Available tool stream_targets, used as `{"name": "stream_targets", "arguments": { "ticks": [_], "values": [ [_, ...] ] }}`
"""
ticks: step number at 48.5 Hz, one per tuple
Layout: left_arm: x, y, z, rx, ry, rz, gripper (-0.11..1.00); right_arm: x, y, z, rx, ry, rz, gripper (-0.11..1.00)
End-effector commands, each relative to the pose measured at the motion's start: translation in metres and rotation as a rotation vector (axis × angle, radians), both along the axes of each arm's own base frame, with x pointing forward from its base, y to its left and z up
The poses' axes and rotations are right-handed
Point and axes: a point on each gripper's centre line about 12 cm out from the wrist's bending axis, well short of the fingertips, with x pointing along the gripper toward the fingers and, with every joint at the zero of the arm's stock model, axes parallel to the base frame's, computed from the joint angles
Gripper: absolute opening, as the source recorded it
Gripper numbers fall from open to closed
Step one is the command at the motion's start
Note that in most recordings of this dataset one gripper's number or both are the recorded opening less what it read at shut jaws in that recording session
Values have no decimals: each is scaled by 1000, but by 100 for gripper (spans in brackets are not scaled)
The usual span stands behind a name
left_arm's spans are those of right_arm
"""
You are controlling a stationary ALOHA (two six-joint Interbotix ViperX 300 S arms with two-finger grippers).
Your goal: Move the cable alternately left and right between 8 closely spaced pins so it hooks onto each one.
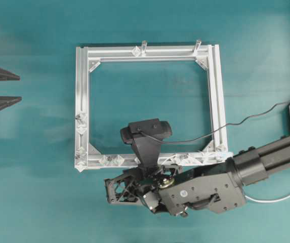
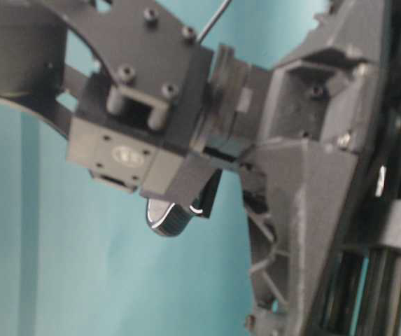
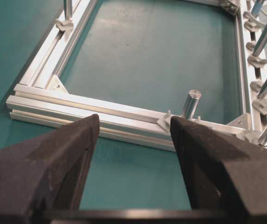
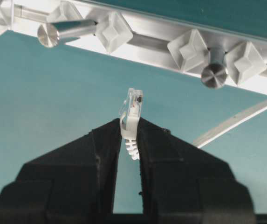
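Note:
In the right wrist view my right gripper (image 4: 129,125) is shut on the cable's pale plug (image 4: 133,105), which sticks out past the fingertips just short of the rail. The white cable (image 4: 236,122) trails off to the right. Diamond-shaped pins (image 4: 188,49) sit along the silver rail above the plug. Overhead, the right arm (image 1: 210,187) lies below the frame's bottom rail (image 1: 134,162), where the cable (image 1: 185,158) runs among pins (image 1: 112,160). My left gripper (image 1: 8,88) stands open at the far left, away from the frame, with nothing between its fingers (image 3: 54,158).
Upright silver posts (image 1: 144,46) stand on the frame's far rail, and others (image 4: 61,31) rise between the pins. A dark camera wire (image 1: 246,120) crosses the frame's right rail. The table-level view is filled by the blurred arm (image 2: 186,126).

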Motion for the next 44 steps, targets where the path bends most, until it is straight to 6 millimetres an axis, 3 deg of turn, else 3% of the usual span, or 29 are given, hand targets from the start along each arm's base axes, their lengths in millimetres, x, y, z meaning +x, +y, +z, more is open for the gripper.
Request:
{"name": "stream_targets", "arguments": {
  "ticks": [1,29,44],
  "values": [
    [2,1,4,-2,-10,5,65,4,0,17,11,-43,2,14],
    [2,1,4,-2,-10,5,65,15,-47,17,-30,-25,-4,14],
    [2,1,4,-4,-10,5,65,16,-54,16,-39,-18,1,14]
  ]
}}
